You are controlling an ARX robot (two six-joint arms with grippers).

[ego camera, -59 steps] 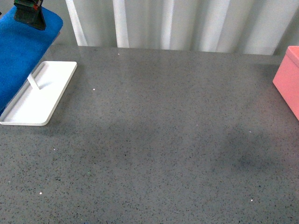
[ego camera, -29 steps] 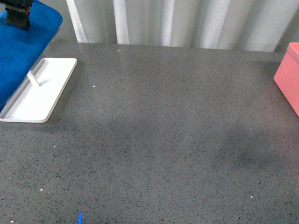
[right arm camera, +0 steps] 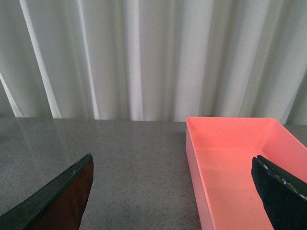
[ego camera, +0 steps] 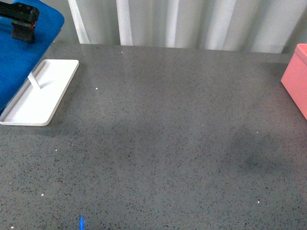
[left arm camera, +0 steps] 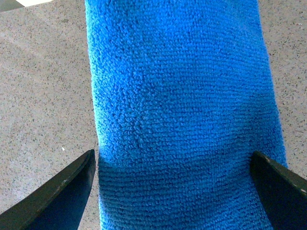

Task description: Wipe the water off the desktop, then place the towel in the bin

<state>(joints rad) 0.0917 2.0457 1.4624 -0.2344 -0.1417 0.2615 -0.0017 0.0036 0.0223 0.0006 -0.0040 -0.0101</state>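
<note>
Left claw [left arm camera: 172, 155]: spread wide, straddles the towel [left arm camera: 182, 96], with one dark fingertip just beside each edge of the cloth and no pinch on it. Right claw [right arm camera: 171, 159]: likewise wide apart, holds nothing, hangs above the counter [ego camera: 168, 143] and faces the bin [right arm camera: 230, 158].

Left claw in the front view: at the far left corner, on top of the towel, beyond the white tray [ego camera: 41, 96]. Against a second ago: further from the left edge and slightly lower on the blue cloth; tray and bin in the same places.

Towel: bright blue plush microfibre with looped pile, a long band running away from the left claw over the counter. Counter: flat, dark grey, stone-like, finely speckled. Bin: salmon-pink, straight-sided, matte, open-topped, at the far right. Tray: flat, shallow, with rounded corners.
</note>
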